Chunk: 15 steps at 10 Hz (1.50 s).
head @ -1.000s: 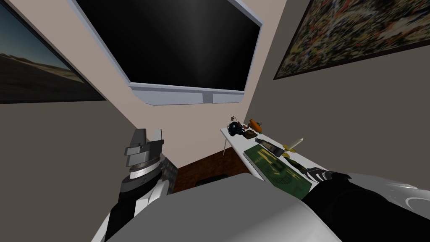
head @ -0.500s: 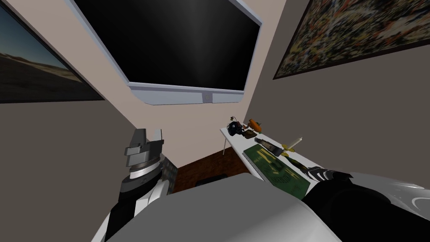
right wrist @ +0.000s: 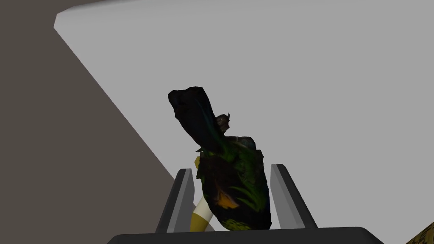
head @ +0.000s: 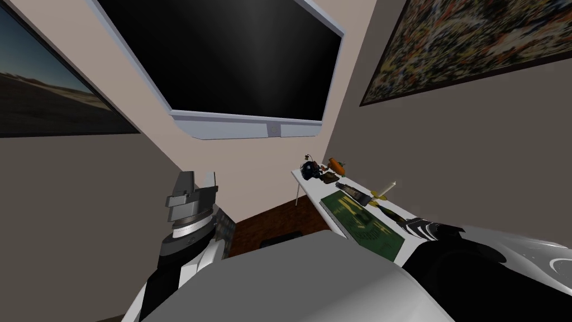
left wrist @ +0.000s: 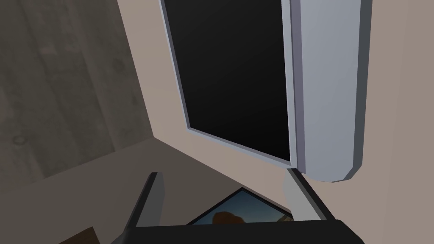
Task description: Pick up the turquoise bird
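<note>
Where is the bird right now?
In the right wrist view, the bird stands on the white table at the right gripper, next to the candle, on the robot's right.

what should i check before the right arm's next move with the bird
1. Bird between the right gripper's fingers: ok, they press its sides.
2. Grip depth: ok, the body sits deep between them.
3. Candle clear of the grip: not ok, it lies right beside one finger.
4. Bird off the white table: cannot tell.
5. Left gripper out of the way: ok, open, held up away from the table.
</note>
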Tool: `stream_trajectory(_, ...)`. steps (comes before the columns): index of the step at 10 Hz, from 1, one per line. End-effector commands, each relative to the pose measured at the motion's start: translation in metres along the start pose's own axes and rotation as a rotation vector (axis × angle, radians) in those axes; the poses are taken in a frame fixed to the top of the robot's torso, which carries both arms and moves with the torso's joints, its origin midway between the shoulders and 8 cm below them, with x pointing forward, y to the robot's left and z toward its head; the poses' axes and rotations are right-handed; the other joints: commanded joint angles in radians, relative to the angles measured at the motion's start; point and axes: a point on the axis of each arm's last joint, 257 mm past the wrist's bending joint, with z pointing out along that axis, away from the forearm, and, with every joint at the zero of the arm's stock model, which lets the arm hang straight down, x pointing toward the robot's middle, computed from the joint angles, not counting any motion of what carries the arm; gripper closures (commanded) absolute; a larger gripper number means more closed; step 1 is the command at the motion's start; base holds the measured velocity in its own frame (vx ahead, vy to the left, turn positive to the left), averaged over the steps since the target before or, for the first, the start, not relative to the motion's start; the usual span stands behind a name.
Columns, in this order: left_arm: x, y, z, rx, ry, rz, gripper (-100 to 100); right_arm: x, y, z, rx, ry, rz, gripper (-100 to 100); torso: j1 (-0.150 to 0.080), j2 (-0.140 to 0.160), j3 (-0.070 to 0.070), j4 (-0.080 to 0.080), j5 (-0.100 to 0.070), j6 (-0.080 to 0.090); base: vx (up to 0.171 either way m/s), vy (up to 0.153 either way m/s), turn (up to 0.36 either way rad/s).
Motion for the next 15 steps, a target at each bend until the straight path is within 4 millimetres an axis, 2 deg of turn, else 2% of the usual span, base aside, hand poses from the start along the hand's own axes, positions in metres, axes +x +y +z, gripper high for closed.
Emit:
stream_trajectory(1,0.0,0.0,0.0,0.0,0.0,0.0,0,-0.004,-0.003,-0.004,0.014,0.008,-0.025,100,0.0,0.0,0.0,0.0,0.0,0.0,-0.022,-0.023,-0.001)
stream_trajectory(2,0.0,0.0,0.0,0.0,0.0,0.0,0,-0.011,0.008,-0.002,-0.005,-0.009,0.004,100,0.0,0.0,0.0,0.0,0.001,0.0,-0.02,-0.021,-0.004)
stream_trajectory(6,0.0,0.0,0.0,0.0,0.0,0.0,0,-0.018,0.011,-0.008,0.004,0.009,-0.017,100,0.001,0.0,0.0,0.0,0.0,0.0,-0.018,-0.015,-0.002)
stream_trajectory(7,0.0,0.0,0.0,0.0,0.0,0.0,0,-0.022,0.019,-0.007,-0.01,-0.001,0.014,100,0.001,0.001,0.0,0.0,0.001,0.001,-0.023,-0.022,-0.004)
stream_trajectory(8,0.0,0.0,0.0,0.0,0.0,0.0,0,-0.021,0.017,-0.01,0.0,0.02,-0.019,100,0.001,0.001,0.001,0.0,0.001,0.001,-0.023,-0.023,-0.002)
stream_trajectory(9,0.0,0.0,0.0,0.0,0.0,0.0,0,-0.026,0.027,-0.009,-0.018,0.01,0.012,100,0.001,0.001,0.001,0.0,0.001,0.001,-0.02,-0.025,-0.006)
stream_trajectory(10,0.0,0.0,0.0,0.0,0.0,0.0,0,-0.023,0.024,-0.013,-0.005,0.036,-0.019,100,0.0,0.001,0.0,0.0,0.001,0.0,-0.023,-0.024,0.002)
stream_trajectory(11,0.0,0.0,0.0,0.0,0.0,0.0,0,-0.028,0.037,-0.012,-0.029,0.025,0.009,100,0.001,0.001,0.001,0.0,0.001,0.001,-0.024,-0.026,-0.006)
stream_trajectory(12,0.0,0.0,0.0,0.0,0.0,0.0,0,-0.025,0.033,-0.015,-0.016,0.052,-0.023,100,0.001,0.001,0.001,0.0,0.001,0.001,-0.027,-0.03,-0.003)
stream_trajectory(13,0.0,0.0,0.0,0.0,0.0,0.0,0,-0.029,0.048,-0.015,-0.043,0.045,0.004,100,0.001,0.001,0.001,0.0,0.001,0.001,-0.021,-0.024,-0.004)
stream_trajectory(15,0.0,0.0,0.0,0.0,0.0,0.0,0,-0.028,0.046,-0.014,-0.04,0.045,0.005,100,0.002,0.0,0.0,0.0,0.001,0.001,-0.005,-0.003,0.002)
